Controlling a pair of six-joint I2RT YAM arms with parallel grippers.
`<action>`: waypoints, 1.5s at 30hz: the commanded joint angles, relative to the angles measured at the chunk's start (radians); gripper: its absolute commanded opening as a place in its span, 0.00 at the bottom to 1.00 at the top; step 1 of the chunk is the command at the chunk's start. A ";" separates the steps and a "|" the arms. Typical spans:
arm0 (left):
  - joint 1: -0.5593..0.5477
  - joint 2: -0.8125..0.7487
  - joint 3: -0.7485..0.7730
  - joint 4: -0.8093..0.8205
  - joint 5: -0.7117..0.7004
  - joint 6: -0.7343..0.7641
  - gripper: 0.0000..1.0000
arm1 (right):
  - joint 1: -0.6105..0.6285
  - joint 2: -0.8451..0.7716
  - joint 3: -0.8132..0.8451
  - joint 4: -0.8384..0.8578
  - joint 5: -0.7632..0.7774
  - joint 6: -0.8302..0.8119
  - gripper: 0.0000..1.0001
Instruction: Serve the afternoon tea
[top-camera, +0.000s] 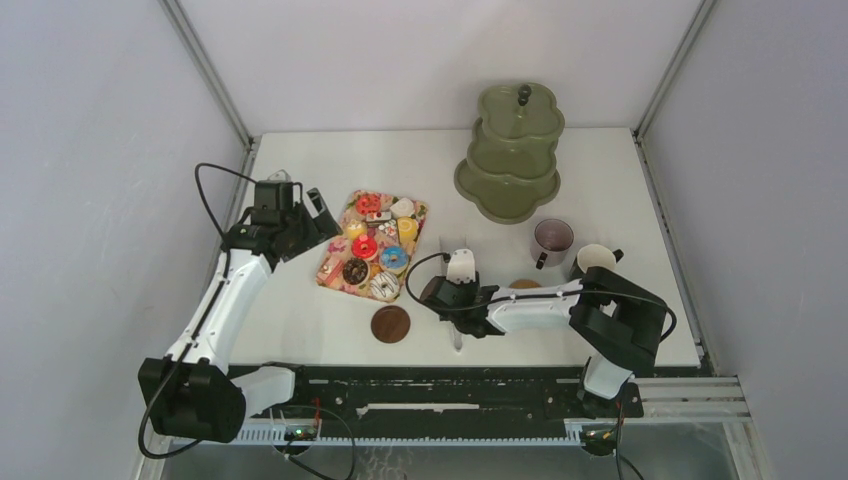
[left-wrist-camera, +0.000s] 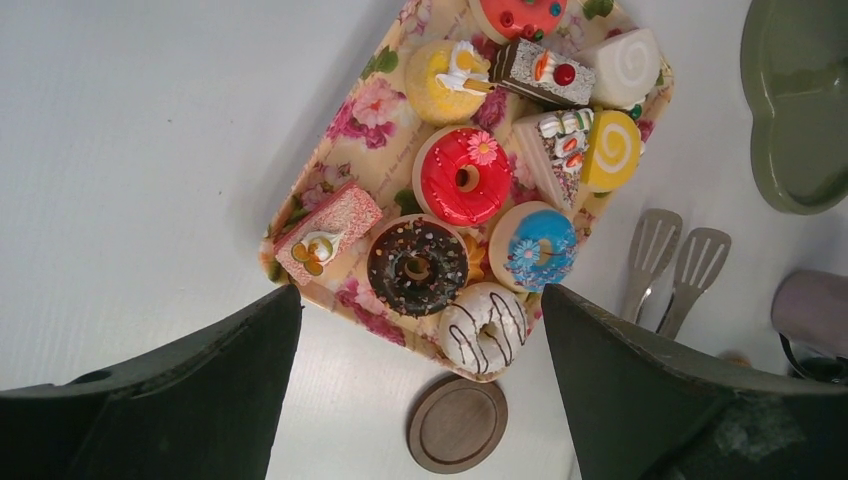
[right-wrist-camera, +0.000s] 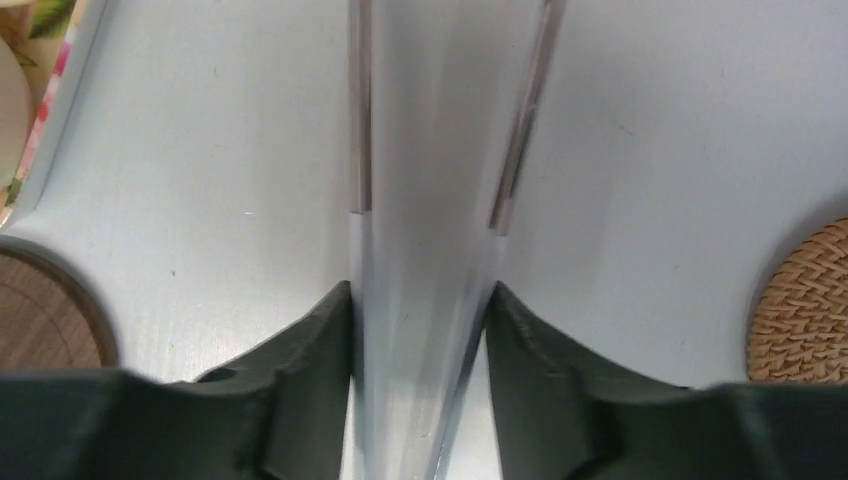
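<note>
While L gripper (left-wrist-camera: 420, 300) hangs agape by tray (left-wrist-camera: 375, 110) edge, R gripper (right-wrist-camera: 420, 290) is closing around tongs (right-wrist-camera: 360, 130) — wicker coaster (right-wrist-camera: 800, 300) nearby, untouched.

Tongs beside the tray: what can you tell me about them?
The tongs look like shiny metal: two long thin arms ending in flat slotted blades. They lie on the white table, just right of the floral tray, blades pointing away from the robot. The right gripper straddles them, one finger against the outside of each arm; the arms stand apart.
</note>
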 joint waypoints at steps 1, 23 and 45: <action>-0.002 0.006 0.018 0.025 0.022 0.001 0.94 | 0.010 -0.001 -0.011 -0.001 -0.029 -0.026 0.46; -0.002 0.010 0.004 0.048 0.055 0.010 0.94 | 0.003 -0.139 -0.083 0.078 -0.156 -0.353 0.88; -0.002 -0.013 -0.006 0.034 0.039 0.019 0.95 | 0.008 0.009 0.039 -0.081 -0.042 0.186 0.92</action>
